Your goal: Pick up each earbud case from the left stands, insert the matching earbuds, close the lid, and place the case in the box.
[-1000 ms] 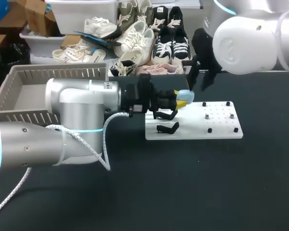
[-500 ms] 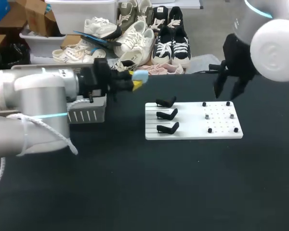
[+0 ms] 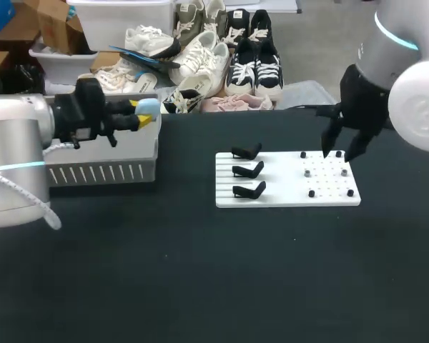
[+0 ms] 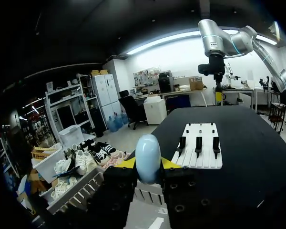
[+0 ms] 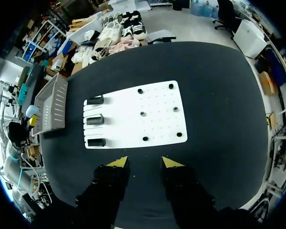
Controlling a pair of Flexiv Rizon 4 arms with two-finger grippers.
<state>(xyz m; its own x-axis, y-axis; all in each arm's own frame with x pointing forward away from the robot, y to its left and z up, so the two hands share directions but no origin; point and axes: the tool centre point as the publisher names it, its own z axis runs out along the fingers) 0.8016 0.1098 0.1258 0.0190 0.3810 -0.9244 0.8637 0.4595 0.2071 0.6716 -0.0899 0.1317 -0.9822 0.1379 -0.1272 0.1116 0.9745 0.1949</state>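
Over at the far left of the table, the left gripper (image 3: 140, 118) hung above the right end of the grey slatted box (image 3: 100, 172), its yellow-tipped fingers closed from both sides on a pale blue earbud case (image 3: 149, 107). In the left wrist view the case stood upright between the two fingertips, its rounded top rising above them, with the box's slatted wall just below the gripper.

A second before, this gripper had been at the white board (image 3: 286, 198), holding the same case beside the farthest of the three black stands (image 3: 248, 170). Half a second before, it had carried the case leftward to just past the box's right end. By now it had gone further left and brought the case over the box.

To the right, the right gripper (image 3: 341, 151) pointed down over the far right part of the board, above the small black pegs (image 3: 311, 194). Its fingers were spread apart with nothing between them, and the right wrist view showed the board lying ahead of the two yellow tips. A second earlier this arm had hovered beyond the far edge of the board nearer its middle. It had since swung right and come slightly nearer.

The three stands sat in a near-to-far row on the left part of the board.
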